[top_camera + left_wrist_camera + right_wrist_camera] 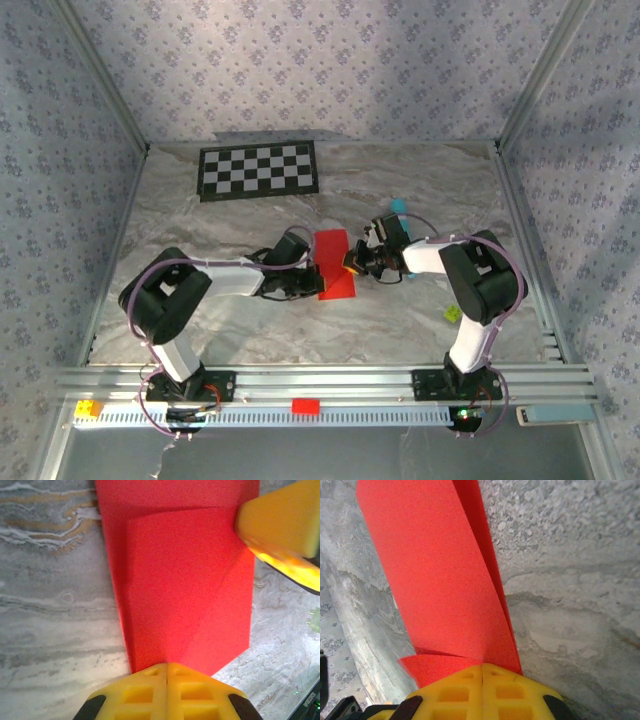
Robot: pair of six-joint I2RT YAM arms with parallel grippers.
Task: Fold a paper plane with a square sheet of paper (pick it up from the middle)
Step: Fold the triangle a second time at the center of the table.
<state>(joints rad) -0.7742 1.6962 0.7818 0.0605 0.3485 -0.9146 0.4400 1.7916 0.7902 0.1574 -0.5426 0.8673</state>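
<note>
Marbled table [250, 330], at whose centre the square sheet of paper [335, 265], creased but not yet folded into a plane, is pressed down by the clenched left gripper [166, 672] and pinched by the right gripper [482, 672]

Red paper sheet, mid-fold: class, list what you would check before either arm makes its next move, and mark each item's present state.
1. The left end effector is shut at the edge of the red sheet: ok.
2. It truly pinches the sheet: cannot tell.
3. The right end effector is shut on the sheet: ok.
4. A diagonal crease is formed: ok.
5. Layers lie flat on the table: not ok, a flap lifts by the right end effector.
6. The checkerboard is clear of the sheet: ok.
</note>
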